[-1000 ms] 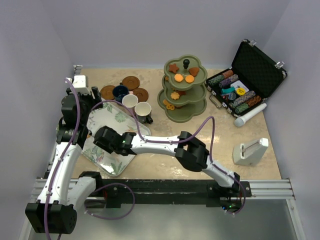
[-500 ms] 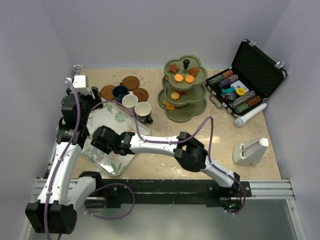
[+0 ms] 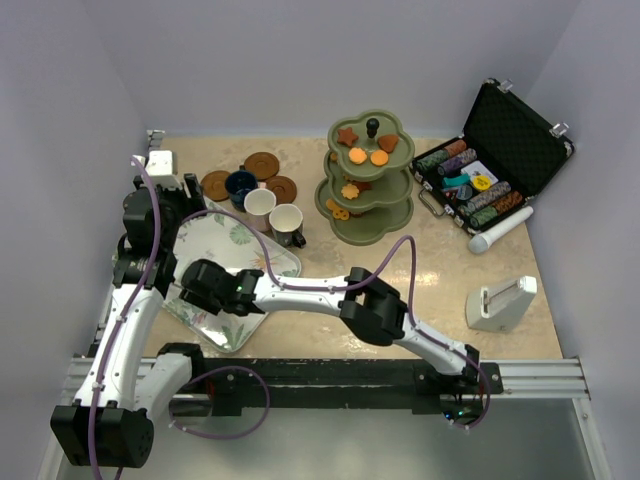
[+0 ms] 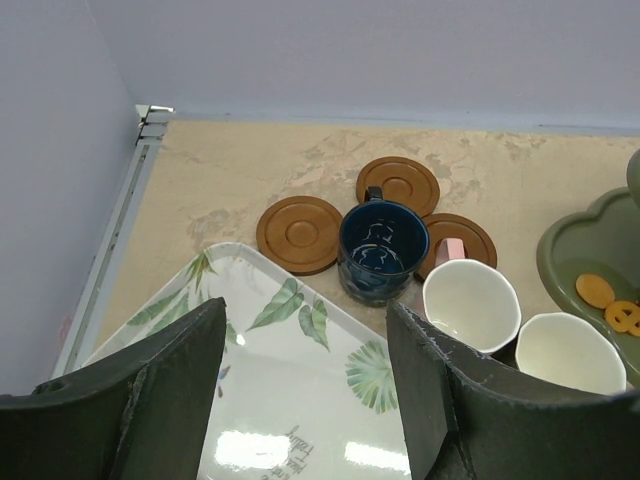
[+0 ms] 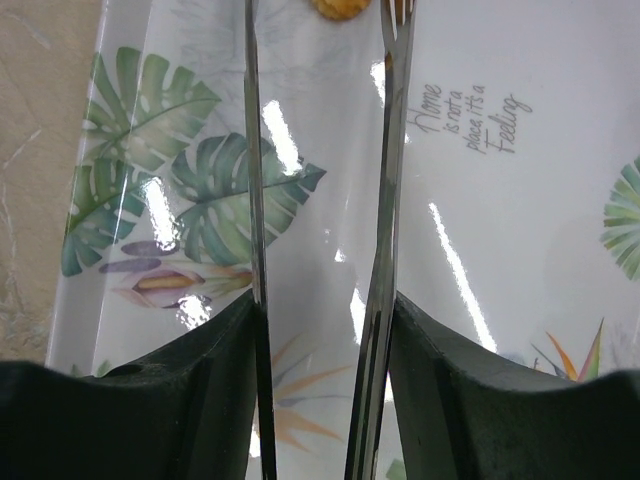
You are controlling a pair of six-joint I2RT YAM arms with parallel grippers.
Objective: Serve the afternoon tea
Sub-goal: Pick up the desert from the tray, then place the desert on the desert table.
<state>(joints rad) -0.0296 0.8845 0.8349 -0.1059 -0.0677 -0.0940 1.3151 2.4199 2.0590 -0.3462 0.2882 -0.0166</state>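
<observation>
The olive-green stand point(image 3: 368, 226) at the back middle carries orange and brown biscuits point(image 3: 357, 155). Left of it the navy cup point(image 4: 383, 250) sits among three brown saucers point(image 4: 300, 233). The pinkish-white cup point(image 4: 470, 305) and cream cup point(image 4: 570, 355) stand just in front. My left gripper point(image 4: 305, 390) hangs open over the leaf-patterned tray point(image 4: 270, 400). My right gripper point(image 5: 320, 330) is shut on metal tongs point(image 5: 255, 200) low above the tray point(image 5: 500, 250). An orange biscuit point(image 5: 340, 8) lies on the tray at the tong tips.
An open black case of poker chips point(image 3: 490, 165) sits at the back right, with a white cylinder point(image 3: 500, 230) in front of it. A white box point(image 3: 503, 303) stands near the right front. The wall closes the left side.
My right gripper with the tongs has slid a little toward the near left over the tray. The left arm has not moved.
</observation>
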